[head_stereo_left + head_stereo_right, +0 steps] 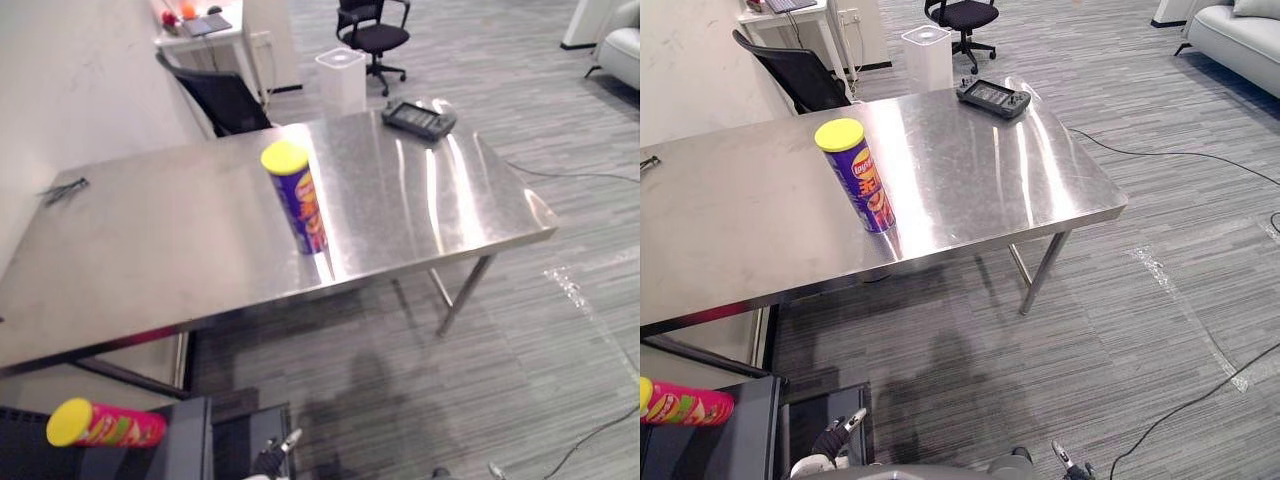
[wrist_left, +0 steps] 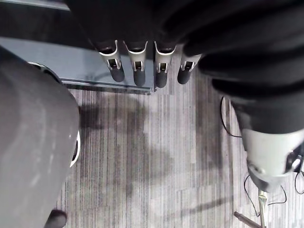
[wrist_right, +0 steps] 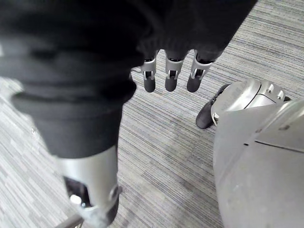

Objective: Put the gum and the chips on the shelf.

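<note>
Purple chips can (image 1: 300, 205) upright on steel table (image 1: 150, 240), well ahead of left hand (image 2: 138, 71) and right hand (image 3: 170, 78), both hanging low, fingers straight, empty, so presumably awaiting pickup; pink can (image 1: 105, 425) upright on shelf (image 1: 750, 445) beside left hand.

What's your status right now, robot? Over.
Left hand, right hand open, empty. Purple yellow-lidded chips can upright on steel table. Nothing blocking it.

Little lettering is coming through clearly anywhere. The blue chips can (image 1: 868, 190), standing near the middle of the table (image 1: 970, 190), is showing a red and yellow mark that reads Lay's. The pink can (image 1: 110, 425), standing at seven o'clock, is carrying illegible print.
</note>
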Robot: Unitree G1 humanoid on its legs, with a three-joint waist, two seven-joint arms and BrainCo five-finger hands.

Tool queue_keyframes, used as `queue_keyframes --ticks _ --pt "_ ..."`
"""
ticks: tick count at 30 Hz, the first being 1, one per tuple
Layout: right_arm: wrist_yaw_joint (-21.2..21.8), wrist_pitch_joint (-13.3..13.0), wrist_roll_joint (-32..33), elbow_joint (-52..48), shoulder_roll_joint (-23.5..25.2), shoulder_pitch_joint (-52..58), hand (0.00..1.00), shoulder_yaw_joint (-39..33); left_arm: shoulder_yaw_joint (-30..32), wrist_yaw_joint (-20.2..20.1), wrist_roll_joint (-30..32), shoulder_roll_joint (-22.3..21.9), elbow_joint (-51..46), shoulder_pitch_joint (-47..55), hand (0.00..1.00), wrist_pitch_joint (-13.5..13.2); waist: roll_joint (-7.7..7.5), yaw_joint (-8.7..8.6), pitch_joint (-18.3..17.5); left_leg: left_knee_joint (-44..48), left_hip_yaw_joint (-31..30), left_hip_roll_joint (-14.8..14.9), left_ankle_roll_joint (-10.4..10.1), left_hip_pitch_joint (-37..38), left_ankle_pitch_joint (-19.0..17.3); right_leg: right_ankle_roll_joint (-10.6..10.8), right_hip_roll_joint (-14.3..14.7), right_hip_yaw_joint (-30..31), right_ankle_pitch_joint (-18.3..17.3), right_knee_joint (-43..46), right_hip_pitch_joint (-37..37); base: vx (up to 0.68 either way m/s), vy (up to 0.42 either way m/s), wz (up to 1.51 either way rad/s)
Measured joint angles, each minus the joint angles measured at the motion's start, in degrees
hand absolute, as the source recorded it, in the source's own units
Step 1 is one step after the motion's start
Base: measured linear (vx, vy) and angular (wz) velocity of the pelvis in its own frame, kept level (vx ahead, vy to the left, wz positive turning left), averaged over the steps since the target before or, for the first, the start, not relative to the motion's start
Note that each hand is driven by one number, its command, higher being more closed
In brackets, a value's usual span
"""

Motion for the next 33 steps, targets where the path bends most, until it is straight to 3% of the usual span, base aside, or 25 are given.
queue_keyframes --ticks 4,10,15,19,20,21,25,30,33 --pt "-1.3 0.2 -0.2 0.0 -1.7 -1.1 0.0 -8.6 0.9 0.0 0.5 0.0 0.0 0.1 0.0 0.0 -0.03 0.22 -0.1 -0.4 -0.2 0.2 0.2 -0.1 0.3 -0.1 -0.1 -1.1 1.7 -1.1 0.2 0.0 0.0 0.0" --pt "-4.5 0.0 1.5 -3.7 -9.5 -5.7 0.0 -19.3 2.0 -0.2 1.6 0.2 -0.6 0.2 0.0 0.1 -0.1 0.2 -0.1 -2.7 -0.4 -0.6 0.8 -1.2 1.9 0.0 -0.4 -1.8 4.3 -1.9 -1.6 -0.08 -0.004 0.01" --pt "-11.4 -2.6 2.3 -23.6 -13.7 -9.8 0.0 -23.5 4.8 0.0 1.5 0.2 -2.5 0.9 0.0 0.0 -0.41 0.13 0.0 -5.4 -1.7 -1.4 0.9 -3.4 4.0 0.0 -0.6 -2.9 4.5 -2.4 -4.3 -0.14 -0.052 0.03" --pt "-15.9 -5.4 -0.5 -35.9 -15.3 -14.8 0.0 -23.4 5.2 0.1 1.5 0.3 -3.1 1.4 0.0 0.1 -1.7 0.3 0.1 -8.2 -1.8 -2.2 0.7 -4.4 6.9 0.0 -0.8 -3.4 3.7 -3.5 -6.3 -0.16 -0.093 -0.06" --pt "-17.2 -5.6 -2.3 -39.5 -15.2 -16.2 0.0 -22.9 5.2 0.0 1.5 0.3 -3.1 1.3 0.0 0.1 -2.8 0.48 0.1 -10.1 -1.8 -3.2 0.8 -4.4 8.3 1.0 -1.5 -3.9 1.9 -3.8 -7.0 -0.18 -0.108 0.07" --pt "-17.7 -5.6 -3.1 -42.7 -15.2 -16.8 0.0 -22.4 5.0 0.0 1.6 0.0 -3.1 1.4 0.0 0.1 -3.08 0.29 0.2 -12.4 -2.7 -3.4 0.5 -4.3 9.9 0.6 -0.9 -4.3 1.7 -3.6 -7.6 -0.18 -0.107 0.15" --pt "-17.9 -6.2 -5.9 -51.7 -15.2 -16.8 0.0 -18.4 4.4 0.0 1.6 -0.1 -3.2 1.4 0.0 0.7 -2.83 0.46 0.1 -14.0 -3.7 -2.7 0.4 -4.2 11.6 1.1 -0.1 -4.9 1.4 -2.8 -7.9 -0.11 -0.076 0.1" --pt "-12.4 -6.7 -7.3 -64.2 -15.3 -16.7 0.0 -8.0 3.4 -0.6 1.7 0.3 -5.4 2.7 0.0 0.7 -3.73 0.56 -1.3 -14.0 -5.0 -2.7 0.5 -5.1 12.0 1.1 -0.3 -6.0 2.5 -2.7 -7.9 -0.01 -0.009 0.13" --pt "-7.9 -6.7 -7.7 -65.7 -17.2 -17.2 0.0 0.0 2.9 -1.5 1.8 1.3 -6.5 2.8 0.0 0.7 -5.47 1.53 -1.5 -14.0 -5.8 -2.8 0.6 -5.3 12.1 1.0 -0.3 -6.3 2.7 -2.8 -7.8 0.02 -0.001 0.1"
